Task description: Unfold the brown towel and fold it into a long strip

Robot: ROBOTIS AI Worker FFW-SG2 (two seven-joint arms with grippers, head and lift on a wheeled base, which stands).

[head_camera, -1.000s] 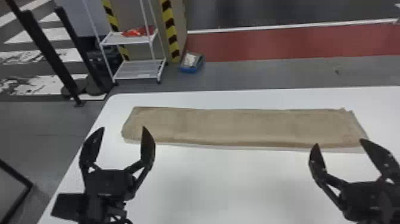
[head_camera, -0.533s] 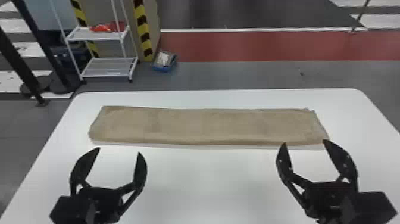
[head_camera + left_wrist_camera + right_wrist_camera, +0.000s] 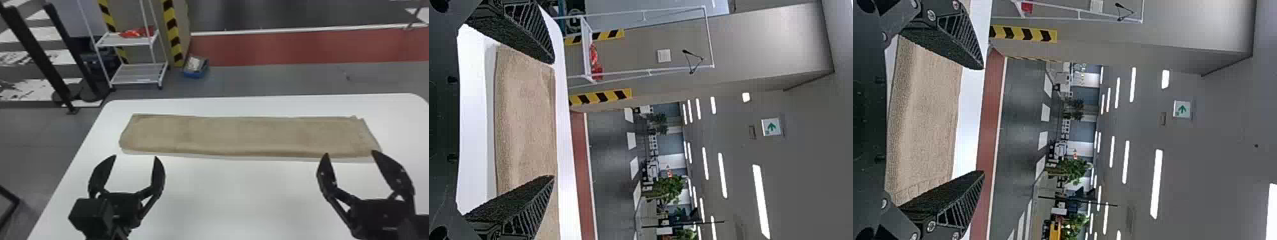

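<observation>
The left claw (image 3: 135,156) has shifted downward relative to the brown towel (image 3: 245,135).

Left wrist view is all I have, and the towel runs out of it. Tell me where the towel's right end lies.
Observer: In the head view, the towel ends on the right while still on the table, short of the table's rounded far right corner.
Operator: Check the right gripper and tell me whether it holds anything.
Observer: The right gripper is empty, with its two fingers standing well apart.
Operator: Now name what sits on the floor just right of the white rack.
Observer: A blue box, by the foot of the yellow and black striped post.
</observation>
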